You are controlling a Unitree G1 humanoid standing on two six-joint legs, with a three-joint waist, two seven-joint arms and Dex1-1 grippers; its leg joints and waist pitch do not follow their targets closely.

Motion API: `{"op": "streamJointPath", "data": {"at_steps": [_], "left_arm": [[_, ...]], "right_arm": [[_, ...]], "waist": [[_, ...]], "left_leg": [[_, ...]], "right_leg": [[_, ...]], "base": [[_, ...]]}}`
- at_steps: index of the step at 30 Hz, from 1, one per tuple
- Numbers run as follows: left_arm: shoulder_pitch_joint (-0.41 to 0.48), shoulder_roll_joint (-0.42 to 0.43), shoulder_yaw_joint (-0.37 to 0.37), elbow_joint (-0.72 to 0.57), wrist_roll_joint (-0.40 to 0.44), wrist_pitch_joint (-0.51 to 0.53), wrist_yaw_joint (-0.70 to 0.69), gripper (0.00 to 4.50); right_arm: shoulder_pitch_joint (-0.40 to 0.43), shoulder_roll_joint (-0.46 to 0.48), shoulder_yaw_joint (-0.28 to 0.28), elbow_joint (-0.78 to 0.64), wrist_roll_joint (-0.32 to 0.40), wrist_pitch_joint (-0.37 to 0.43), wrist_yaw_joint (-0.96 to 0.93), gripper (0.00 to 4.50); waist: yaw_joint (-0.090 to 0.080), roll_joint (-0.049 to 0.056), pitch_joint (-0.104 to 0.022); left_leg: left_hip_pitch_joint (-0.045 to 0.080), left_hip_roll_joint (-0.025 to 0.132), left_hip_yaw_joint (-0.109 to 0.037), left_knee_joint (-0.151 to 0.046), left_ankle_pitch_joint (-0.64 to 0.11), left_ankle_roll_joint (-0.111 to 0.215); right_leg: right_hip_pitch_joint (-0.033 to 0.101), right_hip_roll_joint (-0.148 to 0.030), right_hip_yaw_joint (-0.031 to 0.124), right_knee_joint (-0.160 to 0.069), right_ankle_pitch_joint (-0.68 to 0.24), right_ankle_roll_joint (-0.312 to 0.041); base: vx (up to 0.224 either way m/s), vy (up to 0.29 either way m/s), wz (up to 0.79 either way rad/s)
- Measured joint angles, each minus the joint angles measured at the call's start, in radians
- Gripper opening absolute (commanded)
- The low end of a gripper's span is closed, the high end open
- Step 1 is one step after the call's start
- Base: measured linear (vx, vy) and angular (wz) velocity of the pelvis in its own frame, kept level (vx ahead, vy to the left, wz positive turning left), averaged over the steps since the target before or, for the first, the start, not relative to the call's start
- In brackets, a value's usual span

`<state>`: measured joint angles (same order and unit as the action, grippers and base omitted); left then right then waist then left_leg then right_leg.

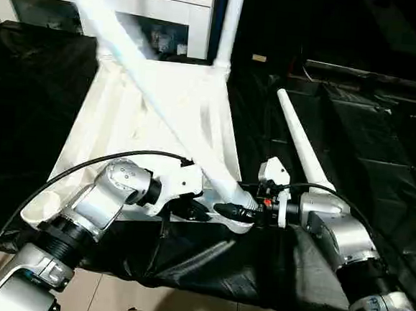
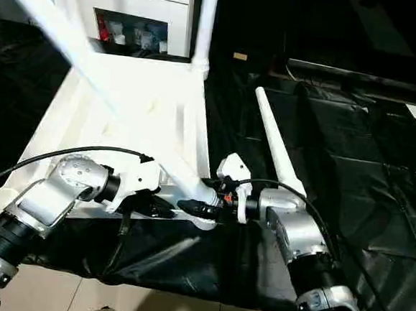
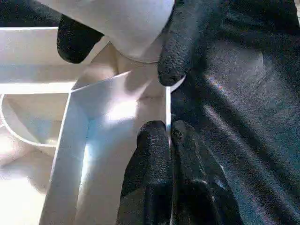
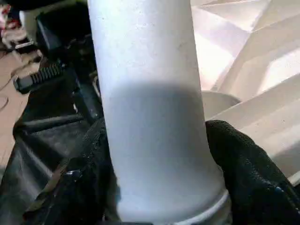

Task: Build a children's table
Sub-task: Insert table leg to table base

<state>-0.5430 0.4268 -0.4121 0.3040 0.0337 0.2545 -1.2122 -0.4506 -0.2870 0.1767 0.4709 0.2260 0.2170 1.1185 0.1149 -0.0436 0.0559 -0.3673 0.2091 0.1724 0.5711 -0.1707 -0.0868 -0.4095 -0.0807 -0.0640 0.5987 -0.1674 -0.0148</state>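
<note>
Where the near corner socket sat at six o'clock, the left gripper (image 3: 168, 129) pinched the white ribbed plastic tabletop's (image 1: 136, 110) thin rim; the right gripper (image 4: 159, 187) clasped the long white tapered tubular leg's (image 1: 154, 101) thick base. Light, stiff, slippery. A spare white leg (image 1: 302, 145) lay at two o'clock.

The white table top (image 1: 135, 114) lies underside up on a black sheet (image 1: 361, 139), its ribs showing, filling the centre-left of the frame. One white leg (image 1: 229, 27) stands upright in the socket at its upper right corner. A second leg (image 1: 148, 86) slants from the upper left down to the lower centre, where its thick end meets the top's near right corner. There the left gripper (image 1: 200, 209) and the right gripper (image 1: 243, 212) come together from either side. A third leg (image 1: 302, 145) lies on the sheet at right. A white cabinet (image 1: 162, 11) stands along the upper edge.
</note>
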Motion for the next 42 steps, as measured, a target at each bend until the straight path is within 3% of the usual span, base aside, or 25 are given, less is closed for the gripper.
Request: {"op": "streamJointPath", "data": {"at_steps": [7,10,13,23,30,42], "left_arm": [[0.014,-0.006,0.013,0.006,-0.002,-0.021,0.028,0.0],[0.025,-0.011,0.041,0.007,-0.028,0.015,0.033,0.55],[0.028,-0.02,0.114,-0.035,-0.09,0.049,0.059,0.91],[0.058,-0.009,0.263,-0.113,-0.264,0.116,0.042,1.53],[0.064,-0.119,0.436,-0.086,-0.453,0.208,0.088,2.15],[-0.007,-0.258,0.537,-0.012,-0.601,0.245,0.19,3.13]], "right_arm": [[0.028,0.025,-0.03,-0.007,0.016,-0.003,-0.049,2.72],[0.029,0.038,-0.035,-0.006,0.016,-0.01,-0.066,2.72],[0.029,0.063,-0.046,-0.004,0.019,-0.015,-0.078,2.72],[0.033,0.09,-0.058,0.004,0.04,-0.033,-0.107,2.72],[0.035,0.099,-0.072,0.004,0.042,-0.036,-0.117,2.72],[0.034,0.102,-0.072,0.005,0.042,-0.051,-0.113,2.7]], "waist": [[-0.001,0.001,0.0],[-0.003,0.002,0.0],[-0.005,0.003,0.0],[-0.008,0.003,0.0],[-0.009,0.004,0.0],[-0.014,0.004,0.0]], "left_leg": [[0.0,0.0,-0.001,0.001,0.0,0.0],[0.001,0.0,-0.001,0.002,0.0,-0.001],[0.002,0.0,-0.002,0.002,0.002,-0.004],[0.003,0.0,-0.003,0.002,0.003,-0.005],[0.003,0.0,-0.003,0.002,0.003,-0.005],[0.003,0.0,-0.003,0.003,0.003,-0.005]], "right_leg": [[0.0,0.0,0.0,0.003,0.0,0.0],[0.0,0.0,0.0,0.004,0.001,0.0],[0.0,0.0,-0.001,0.007,0.001,0.001],[0.0,0.0,0.0,0.01,0.0,0.002],[0.0,0.0,-0.001,0.011,0.0,0.002],[0.0,0.001,-0.001,0.011,0.0,0.002]], "base": [[0.0,0.0,0.0],[0.0,0.0,0.0],[0.0,0.0,0.0],[0.0,0.0,0.0],[0.0,0.0,0.0],[0.0,0.0,0.0]]}}
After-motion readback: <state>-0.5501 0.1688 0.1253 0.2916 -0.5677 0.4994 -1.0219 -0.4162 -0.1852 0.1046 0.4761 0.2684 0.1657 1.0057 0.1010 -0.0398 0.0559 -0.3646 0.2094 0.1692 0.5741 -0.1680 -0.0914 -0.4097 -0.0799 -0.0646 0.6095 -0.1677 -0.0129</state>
